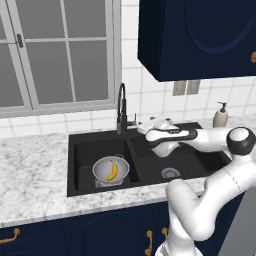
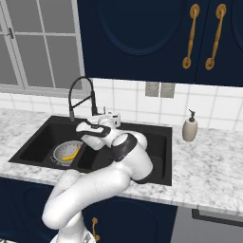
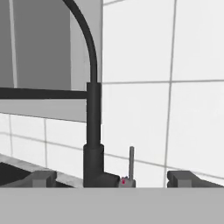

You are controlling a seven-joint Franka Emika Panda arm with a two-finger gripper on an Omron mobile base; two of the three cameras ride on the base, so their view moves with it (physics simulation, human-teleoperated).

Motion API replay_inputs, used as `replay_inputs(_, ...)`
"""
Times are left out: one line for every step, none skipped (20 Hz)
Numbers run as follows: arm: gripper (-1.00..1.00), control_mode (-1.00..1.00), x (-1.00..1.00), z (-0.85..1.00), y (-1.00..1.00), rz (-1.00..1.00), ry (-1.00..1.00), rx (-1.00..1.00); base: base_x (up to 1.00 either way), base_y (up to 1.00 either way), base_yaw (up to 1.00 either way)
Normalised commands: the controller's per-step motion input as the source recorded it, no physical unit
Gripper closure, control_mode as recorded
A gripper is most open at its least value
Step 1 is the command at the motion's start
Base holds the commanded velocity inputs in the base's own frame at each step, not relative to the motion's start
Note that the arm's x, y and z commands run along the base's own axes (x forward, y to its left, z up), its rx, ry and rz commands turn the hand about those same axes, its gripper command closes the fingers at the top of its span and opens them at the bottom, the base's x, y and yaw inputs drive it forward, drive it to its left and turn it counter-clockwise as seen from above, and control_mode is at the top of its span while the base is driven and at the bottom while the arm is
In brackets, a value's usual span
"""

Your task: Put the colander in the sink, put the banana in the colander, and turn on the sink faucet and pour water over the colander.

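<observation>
Beige soap bottle (image 2: pixel 190 127) sits right of sink (image 2: pixel 156 163), w/ nothing near.

A home kitchen, rendered. The black double-basin sink (image 1: pixel 150 150) sits in a white marbled counter (image 1: pixel 35 165), with navy base cabinets (image 1: pixel 100 235) and brass handles (image 1: pixel 148 242) below. At twelve o'clock behind the sink stands a tall black faucet (image 1: pixel 121 107) against white wall tiles (image 2: pixel 128 102); a paned window (image 1: pixel 55 55) is at ten o'clock. Navy upper cabinets (image 2: pixel 142 38) hang overhead, outlets (image 2: pixel 159 89) sit beneath them, and a soap dispenser (image 2: pixel 190 127) stands at two o'clock.
</observation>
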Motion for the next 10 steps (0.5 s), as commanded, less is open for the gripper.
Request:
replay_inputs(-1.0,-1.0,0.48,-0.26,0.11,-0.13,-0.05,0.0,0.0,0.0,0.0)
replay_inputs(-1.0,-1.0,0.5,-0.26,0.14,-0.15,-0.05,0.0,0.0,0.0,0.0)
replay_inputs(-1.0,-1.0,0.5,-0.24,0.2,-0.17,-0.04,0.0,0.0,0.0,0.0)
replay_inputs(-1.0,-1.0,0.44,-0.25,0.21,-0.17,-0.04,0.0,0.0,0.0,0.0)
replay_inputs(-1.0,-1.0,0.4,-0.26,0.24,-0.17,-0.03,0.0,0.0,0.0,0.0)
replay_inputs(-1.0,-1.0,0.29,-0.26,0.29,-0.17,-0.02,0.0,0.0,0.0,0.0)
replay_inputs(-1.0,-1.0,0.15,-0.26,0.35,-0.16,-0.01,0.0,0.0,0.0,0.0)
replay_inputs(-1.0,-1.0,0.06,-0.23,0.32,-0.15,0.0,0.0,0.0,0.0,0.0)
replay_inputs(-1.0,-1.0,0.06,-0.21,0.34,-0.15,0.0,0.0,0.0,0.0,0.0)
replay_inputs(-1.0,-1.0,0.08,-0.17,0.36,-0.15,0.0,0.0,0.0,0.0,0.0)
